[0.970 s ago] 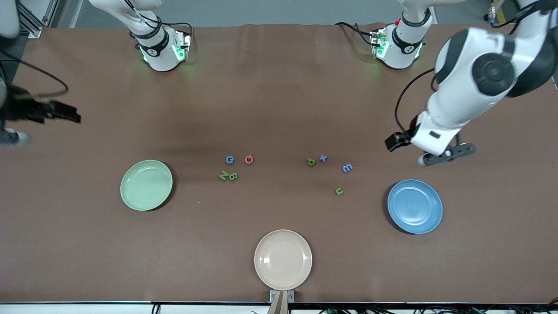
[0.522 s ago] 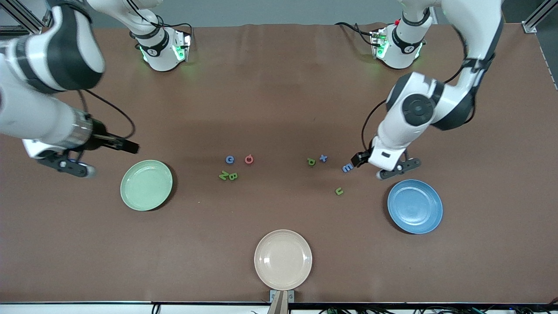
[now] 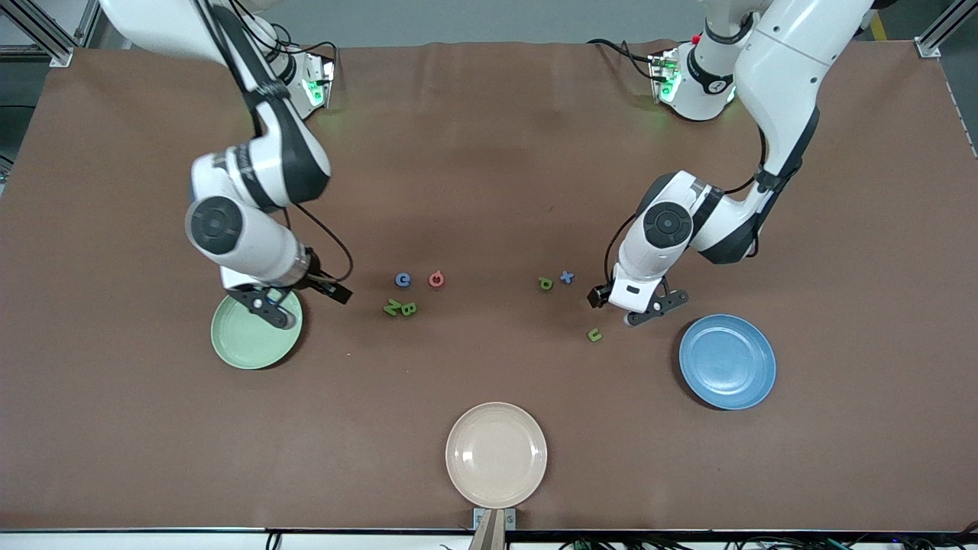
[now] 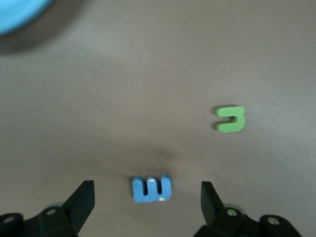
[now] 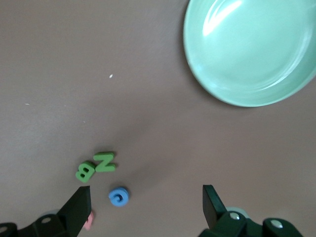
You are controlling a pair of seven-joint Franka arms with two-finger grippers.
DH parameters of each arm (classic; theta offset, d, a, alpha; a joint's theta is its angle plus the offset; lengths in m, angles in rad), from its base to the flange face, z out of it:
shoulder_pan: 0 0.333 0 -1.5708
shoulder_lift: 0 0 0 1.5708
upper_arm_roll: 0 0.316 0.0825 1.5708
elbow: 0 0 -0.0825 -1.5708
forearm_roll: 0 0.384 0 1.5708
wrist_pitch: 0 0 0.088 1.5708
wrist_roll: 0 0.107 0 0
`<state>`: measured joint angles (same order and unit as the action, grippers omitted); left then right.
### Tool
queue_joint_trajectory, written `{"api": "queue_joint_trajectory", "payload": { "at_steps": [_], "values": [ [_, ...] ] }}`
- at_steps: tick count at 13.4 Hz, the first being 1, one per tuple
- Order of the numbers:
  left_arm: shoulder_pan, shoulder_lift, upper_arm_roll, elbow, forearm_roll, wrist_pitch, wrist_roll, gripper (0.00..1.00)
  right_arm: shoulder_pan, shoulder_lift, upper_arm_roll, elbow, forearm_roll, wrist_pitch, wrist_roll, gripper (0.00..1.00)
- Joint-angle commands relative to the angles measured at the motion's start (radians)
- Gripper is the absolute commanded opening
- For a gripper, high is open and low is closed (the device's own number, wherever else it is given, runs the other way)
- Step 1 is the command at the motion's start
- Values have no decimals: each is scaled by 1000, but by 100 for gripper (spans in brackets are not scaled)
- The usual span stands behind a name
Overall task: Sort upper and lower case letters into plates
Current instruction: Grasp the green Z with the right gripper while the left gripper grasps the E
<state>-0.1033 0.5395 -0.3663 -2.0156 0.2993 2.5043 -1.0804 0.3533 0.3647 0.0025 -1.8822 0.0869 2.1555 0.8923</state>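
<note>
My left gripper point(image 3: 648, 308) is open low over the table beside the blue plate point(image 3: 727, 361). In the left wrist view its open gripper point(image 4: 146, 193) brackets a blue "m" letter point(image 4: 151, 189), with a green "u" point(image 4: 230, 119) close by; the "m" is hidden in the front view. My right gripper point(image 3: 266, 302) is open and empty over bare table beside the pale green plate. Blue "G" point(image 3: 403, 279), the red ring point(image 3: 436, 279), green "Z" point(image 3: 392, 307) and "B" point(image 3: 409, 308) lie mid-table. Green "p" point(image 3: 545, 283), blue "x" point(image 3: 566, 276) and "u" point(image 3: 594, 334) lie toward the left arm's end.
A cream-beige plate point(image 3: 497, 455) sits near the table's front edge, nearest to the front camera. The right wrist view shows the green plate point(image 5: 252, 49), "Z" point(image 5: 104, 161), "B" point(image 5: 85, 171) and blue "G" point(image 5: 119, 196). The blue plate's rim point(image 4: 19, 12) shows in the left wrist view.
Both arms have swung in toward the middle. My left gripper came down over the blue "m". My right gripper moved from the table's end to the green plate. No letter has moved.
</note>
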Motion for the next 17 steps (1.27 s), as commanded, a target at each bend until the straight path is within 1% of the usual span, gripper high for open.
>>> {"api": "queue_joint_trajectory", "payload": {
  "at_steps": [1,2,3,4,7,9,10,13,14,15,17],
  "values": [
    [-3,10,-2,-14,26,21,-35,91,33,66,-9,6,2,64,69,86],
    [-3,14,0,-18,27,21,-35,90,48,86,-9,6,2,91,73,78],
    [-3,17,0,-20,27,21,-36,86,50,106,-9,6,2,122,82,71],
    [-3,23,0,-20,27,21,-36,79,50,132,-9,11,1,148,102,68],
    [-3,37,0,-11,26,22,-36,73,58,192,-9,38,-1,214,109,67],
    [0,45,3,-8,26,25,-38,65,67,229,-9,55,-3,250,128,66],
    [0,48,3,-8,26,25,-38,58,76,247,-9,66,-6,269,137,66],
    [4,42,3,-2,26,25,-38,13,85,272,-10,77,-6,291,139,66],
    [10,27,4,1,26,22,-36,2,88,276,-10,77,-6,296,139,66],
    [17,1,10,6,26,16,-35,0,93,280,-10,77,-6,300,140,66],
    [71,-38,13,31,29,4,-6,0,101,284,-10,77,-7,305,140,66]
  ]
}}
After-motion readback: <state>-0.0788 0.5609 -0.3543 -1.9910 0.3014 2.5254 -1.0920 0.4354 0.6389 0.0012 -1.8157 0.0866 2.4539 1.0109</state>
